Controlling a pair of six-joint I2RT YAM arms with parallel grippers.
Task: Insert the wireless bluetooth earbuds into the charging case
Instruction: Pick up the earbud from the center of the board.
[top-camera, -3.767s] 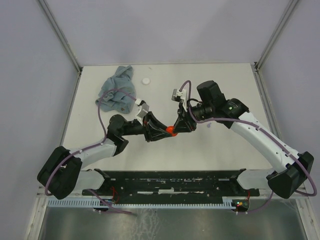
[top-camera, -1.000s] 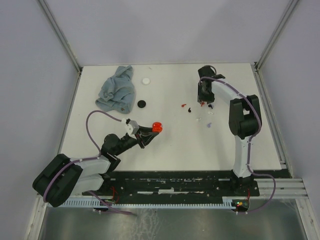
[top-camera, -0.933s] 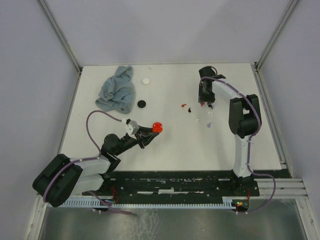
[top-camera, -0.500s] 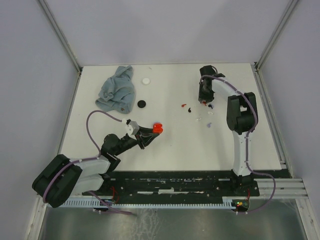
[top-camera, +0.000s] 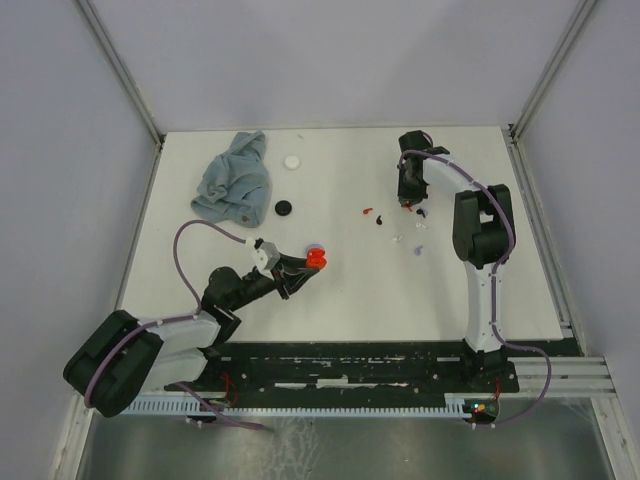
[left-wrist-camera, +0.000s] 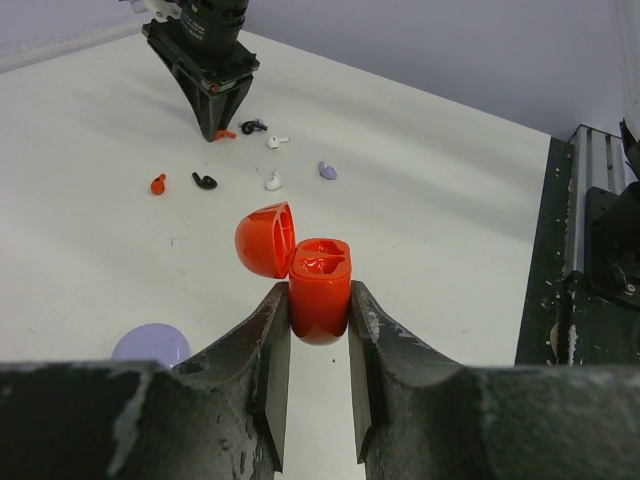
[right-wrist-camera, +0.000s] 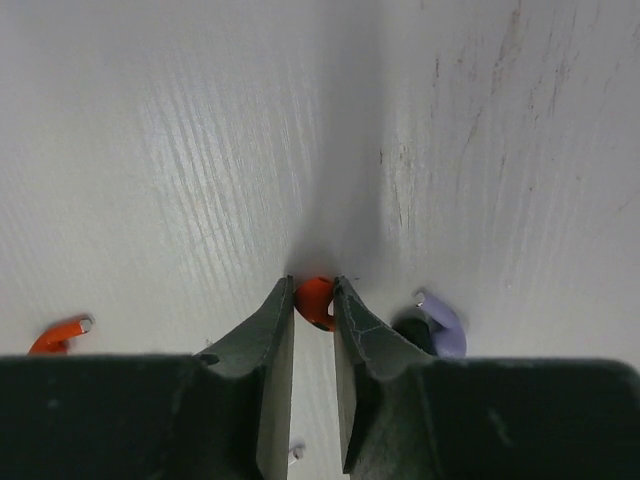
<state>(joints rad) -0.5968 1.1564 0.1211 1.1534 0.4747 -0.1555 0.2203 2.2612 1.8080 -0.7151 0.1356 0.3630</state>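
White table (right-wrist-camera: 150, 120), right tool (right-wrist-camera: 313, 284) pinching red earbud (right-wrist-camera: 317, 300)

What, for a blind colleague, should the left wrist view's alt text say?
The left jaws grip an open red charging case over a white table. Beyond lie tiny earbuds, the right arm's jaws pinching a red one.

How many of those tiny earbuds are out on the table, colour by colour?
Red earbuds: 2
Black earbuds: 2
White earbuds: 2
Lavender earbuds: 2
Total: 8
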